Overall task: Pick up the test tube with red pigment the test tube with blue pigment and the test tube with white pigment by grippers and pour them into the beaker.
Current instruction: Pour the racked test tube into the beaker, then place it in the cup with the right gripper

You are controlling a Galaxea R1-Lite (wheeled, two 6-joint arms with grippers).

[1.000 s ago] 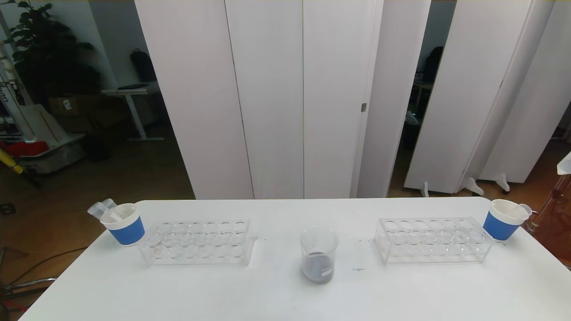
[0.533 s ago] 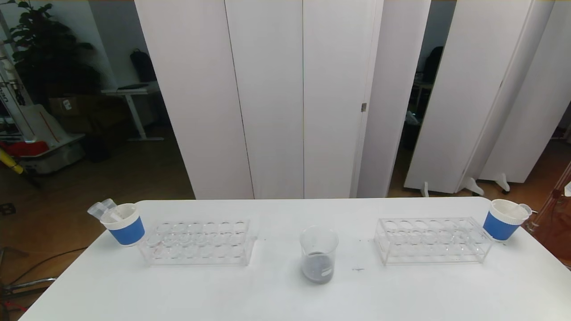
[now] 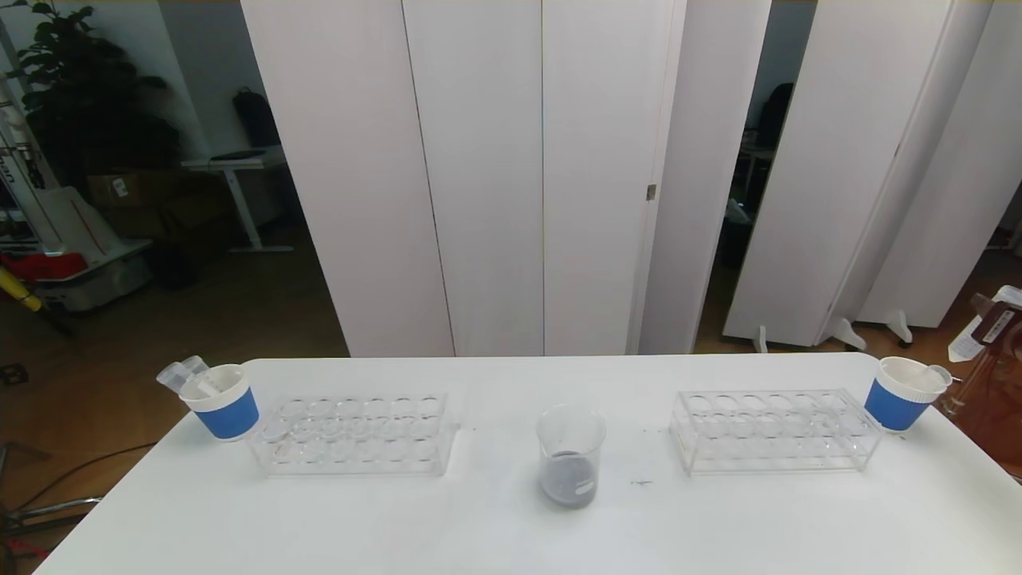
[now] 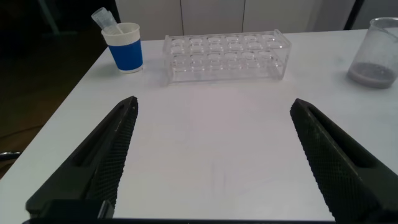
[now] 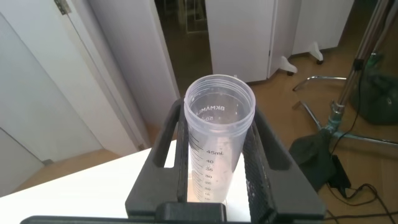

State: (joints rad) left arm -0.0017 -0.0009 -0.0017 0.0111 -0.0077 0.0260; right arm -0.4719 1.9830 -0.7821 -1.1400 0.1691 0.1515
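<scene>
The beaker [image 3: 570,455] stands at the table's middle with grey liquid in its bottom; it also shows in the left wrist view [image 4: 376,53]. My right gripper [image 3: 990,323] hangs past the table's right edge, beyond the right cup. It is shut on a clear graduated tube [image 5: 214,143], the test tube with white pigment, pale at its tip, open mouth facing the wrist camera. My left gripper [image 4: 214,104] stands open and empty over the near left of the table, out of the head view. No red or blue pigment shows in any tube.
Two empty clear racks [image 3: 355,435] [image 3: 774,431] flank the beaker. A blue-and-white cup [image 3: 223,401] holding clear tubes [image 3: 182,372] stands at the far left corner. Another cup [image 3: 905,393] with a tube stands at the far right corner. White screens stand behind the table.
At the head view's right edge, my right gripper with its tube has come further into sight. The left gripper, beaker, racks and cups have not moved.
</scene>
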